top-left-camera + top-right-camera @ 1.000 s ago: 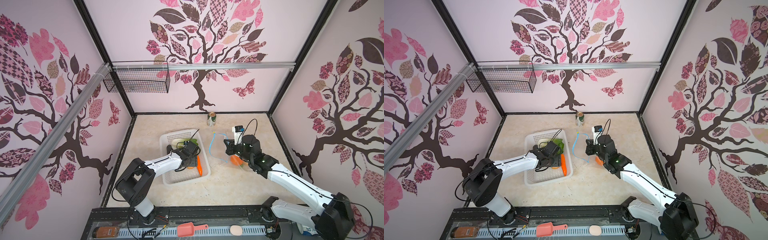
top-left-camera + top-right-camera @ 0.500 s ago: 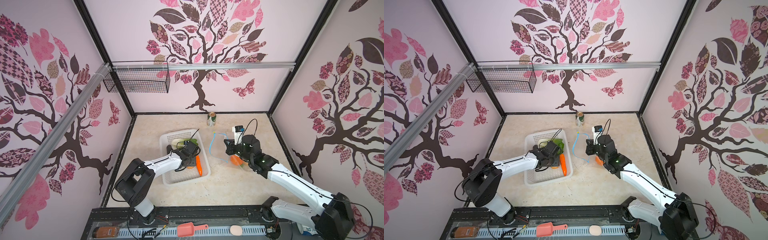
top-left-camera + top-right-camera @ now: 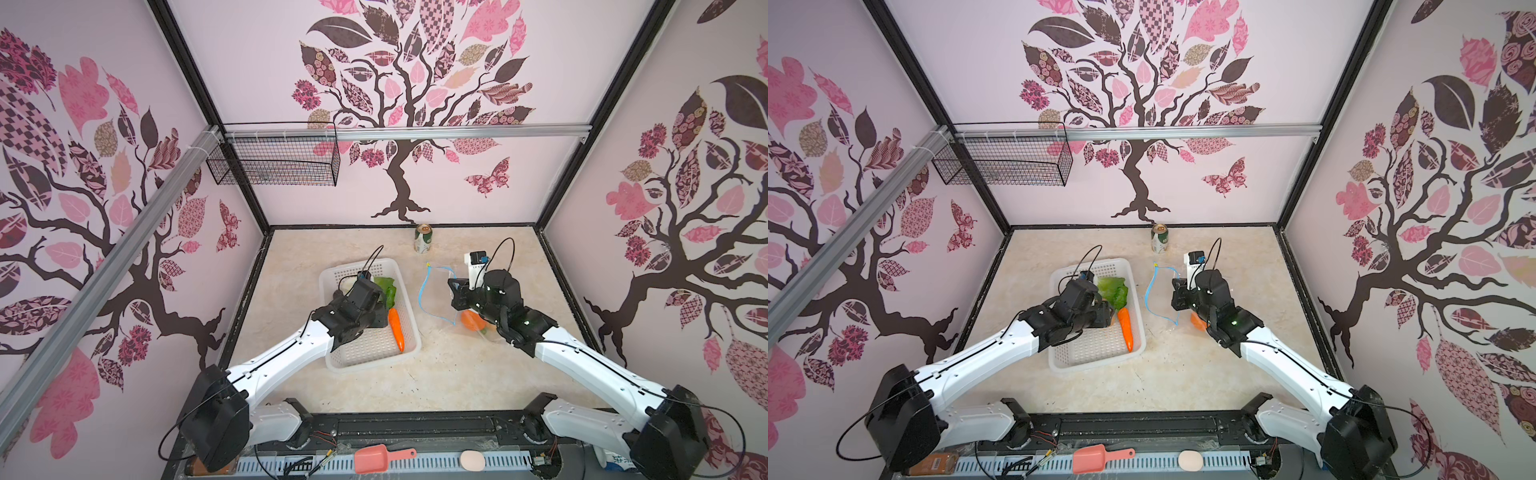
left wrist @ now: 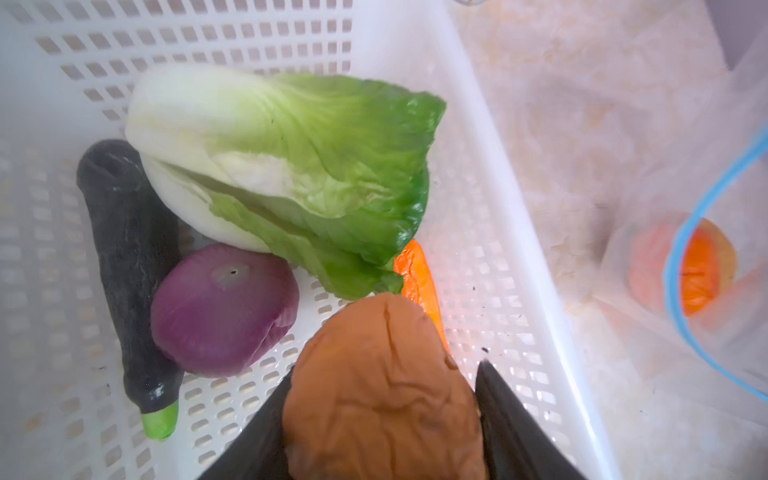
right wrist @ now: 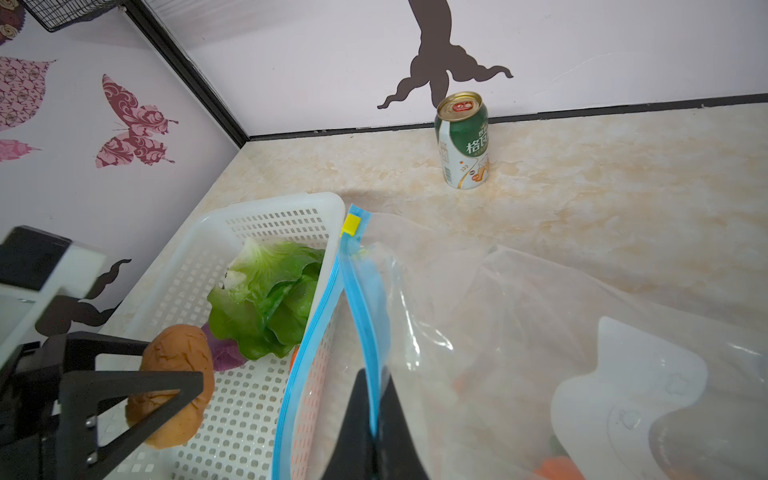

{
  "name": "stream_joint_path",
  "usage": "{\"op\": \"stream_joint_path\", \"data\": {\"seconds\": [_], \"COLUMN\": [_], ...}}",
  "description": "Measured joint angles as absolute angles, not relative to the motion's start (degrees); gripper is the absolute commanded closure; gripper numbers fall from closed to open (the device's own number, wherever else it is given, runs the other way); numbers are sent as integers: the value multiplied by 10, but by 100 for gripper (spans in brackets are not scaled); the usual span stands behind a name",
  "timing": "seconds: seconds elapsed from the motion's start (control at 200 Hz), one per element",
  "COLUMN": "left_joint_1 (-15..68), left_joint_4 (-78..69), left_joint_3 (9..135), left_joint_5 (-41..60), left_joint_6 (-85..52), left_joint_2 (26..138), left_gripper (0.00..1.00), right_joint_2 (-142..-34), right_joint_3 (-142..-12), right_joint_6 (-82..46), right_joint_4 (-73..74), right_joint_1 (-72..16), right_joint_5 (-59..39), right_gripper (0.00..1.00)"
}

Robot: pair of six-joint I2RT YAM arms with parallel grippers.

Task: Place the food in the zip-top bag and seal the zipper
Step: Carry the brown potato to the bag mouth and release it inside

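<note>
While the left gripper (image 3: pixel 380 316) is raised over the white basket (image 3: pixel 409 347) in both top views, its jaws are hidden under the wrist, so the grip cannot be read from above. The carrot (image 3: pixel 395 330) lies along the basket wall nearest the zip-top bag (image 3: pixel 442 305). The bag lies on the table (image 3: pixel 457 374) just beside the basket, its blue zipper (image 3: pixel 420 293) bowed open toward it. The right gripper (image 3: pixel 454 291) is at the mouth's lip on its own side, and the pumpkin (image 3: pixel 471 321) is already inside the bag, partly under that arm.

From the left wrist, the jaws stand partly apart, clamped on the sides of the potato (image 4: pixel 382 386), a brown, wrinkled, rounded lump. The lettuce (image 4: pixel 299 166), onion (image 4: pixel 224 309) and eggplant (image 4: pixel 129 257) rest on the basket floor beyond it. Those rounded sides give the pads little to bite, so the potato could roll or squirt out on the way over the basket wall.

From the right wrist, the jaws are pinched tight on one zipper lip, holding it up, and the yellow slider tab (image 5: pixel 351 226) sits at the far end. The other lip sags against the basket, which leaves the mouth a narrow slit. The potato may catch on the strip and drag the limp, crinkly film, or tug the lip out of the pinch.
</note>
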State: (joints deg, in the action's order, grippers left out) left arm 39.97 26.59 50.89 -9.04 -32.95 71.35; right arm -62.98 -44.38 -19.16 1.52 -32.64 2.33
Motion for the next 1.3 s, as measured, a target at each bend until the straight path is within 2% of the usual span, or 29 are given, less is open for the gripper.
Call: {"op": "stream_joint_path", "data": {"seconds": [0.32,0.74,1.3], "left_joint_1": [431,462,469], "left_joint_4": [176,83,66], "left_joint_3": [532,637,660], "left_joint_5": [-30,28,57], "left_joint_6": [-264,-184,-168], "left_joint_2": [695,816,928], "left_gripper": [52,52,50], "right_joint_2": [-630,-629,-629], "right_joint_3": [-444,-444,-444], "right_joint_6": [-191,-191,-191], "right_joint_4": [15,15,17], "right_joint_1": [-326,-326,-326], "right_joint_5": [14,-18,-38], "right_gripper": [100,100,100]}}
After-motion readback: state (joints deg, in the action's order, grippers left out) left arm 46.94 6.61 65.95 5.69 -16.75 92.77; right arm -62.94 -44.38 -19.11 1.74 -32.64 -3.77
